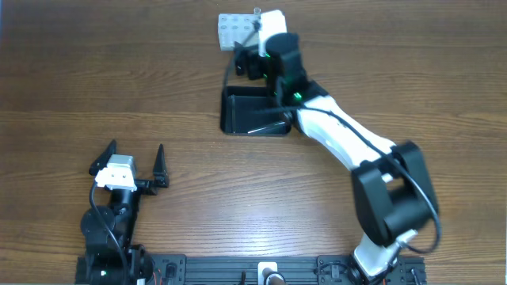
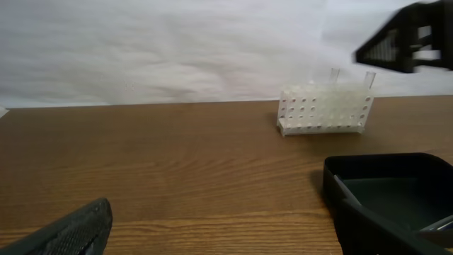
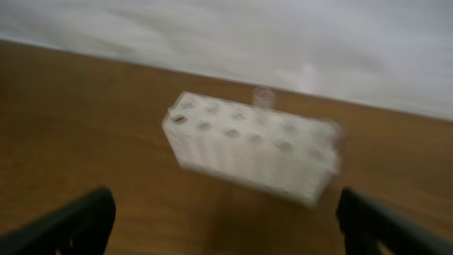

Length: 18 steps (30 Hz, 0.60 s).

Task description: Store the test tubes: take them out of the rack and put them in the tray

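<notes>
Looking down from the top first: the white rack (image 1: 236, 32) sits at the far side of the table (image 1: 95, 71), and the black tray (image 1: 238, 119) is just on the near side of it, close by, though I can't tell if they touch. The right arm (image 1: 348, 138) reaches up across the tray's right side, and the right gripper (image 1: 246, 62) shows up around the gap between tray and rack. The left gripper (image 1: 136, 150) is well apart from all that, down at the near left, fingers spread wide with nothing in them. There's a thin pale streak in the tray near its right end; it could be a tube, but it's too small to call. Left wrist view next: the rack (image 2: 324, 112) stands upright across the table with two clear tubes (image 2: 369, 78) poking up out of its back row. The tray (image 2: 354, 185) is nearer the camera, with something pale at its edge that I can't make out. The right gripper (image 2: 407, 42) hangs as a dark shape above and beside the rack, not touching it. Right wrist view: pretty blurry, but the rack (image 3: 248, 152) is right below and ahead, one tube (image 3: 263, 97) clearly standing at its far side. The right gripper (image 3: 226, 202) has its fingers (image 3: 74, 219) wide apart, either side of the rack's width, gripping nothing.
</notes>
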Each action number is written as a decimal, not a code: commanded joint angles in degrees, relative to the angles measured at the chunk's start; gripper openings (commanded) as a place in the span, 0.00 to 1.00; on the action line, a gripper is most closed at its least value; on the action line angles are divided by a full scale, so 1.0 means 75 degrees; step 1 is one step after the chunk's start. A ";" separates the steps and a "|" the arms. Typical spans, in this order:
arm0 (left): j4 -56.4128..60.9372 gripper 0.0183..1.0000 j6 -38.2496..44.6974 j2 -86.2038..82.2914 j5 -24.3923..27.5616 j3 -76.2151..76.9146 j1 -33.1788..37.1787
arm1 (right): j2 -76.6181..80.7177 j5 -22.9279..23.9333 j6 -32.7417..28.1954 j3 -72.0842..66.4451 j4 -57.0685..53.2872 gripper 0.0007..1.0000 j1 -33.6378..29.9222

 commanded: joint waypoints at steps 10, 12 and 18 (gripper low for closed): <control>-0.0006 1.00 0.0108 -0.0029 0.0090 -0.0038 0.0041 | 0.3066 0.1402 0.1032 0.4232 -0.1816 0.99 0.0227; -0.0003 1.00 0.0108 -0.0026 0.0093 -0.0038 0.0041 | 0.3302 0.1530 0.1023 0.4514 -0.1900 0.99 0.0221; -0.0003 1.00 0.0108 -0.0029 0.0090 -0.0038 0.0041 | 0.3564 0.1929 0.1014 0.4666 -0.1830 0.99 0.0117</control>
